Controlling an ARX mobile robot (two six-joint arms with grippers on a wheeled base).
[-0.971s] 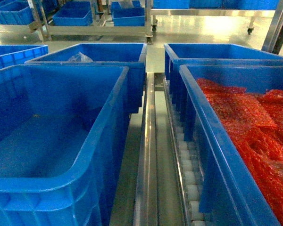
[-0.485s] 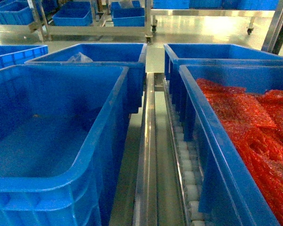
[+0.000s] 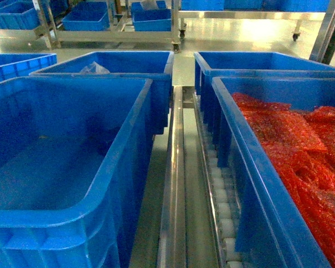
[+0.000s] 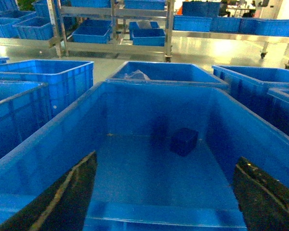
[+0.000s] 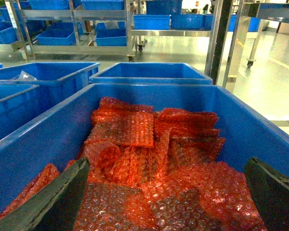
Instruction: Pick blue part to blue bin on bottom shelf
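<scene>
The blue part (image 4: pixel 184 141) lies ahead, slightly right, of the left gripper (image 4: pixel 164 192), whose fingers (image 4: pixel 62 202) are spread

**Head view: almost no change**

Across the last second the head view hardly changes. The near left bin (image 3: pixel 72 162), the right bin of red bubble wrap (image 3: pixel 301 162) and the roller rail (image 3: pixel 220 201) keep their places. No arm has entered.

Dark, flat, tapering fingers (image 4: pixel 62 197) with pale worn edges framed each wrist view; the right pair (image 5: pixel 53 197) looked greenish-black.
</scene>
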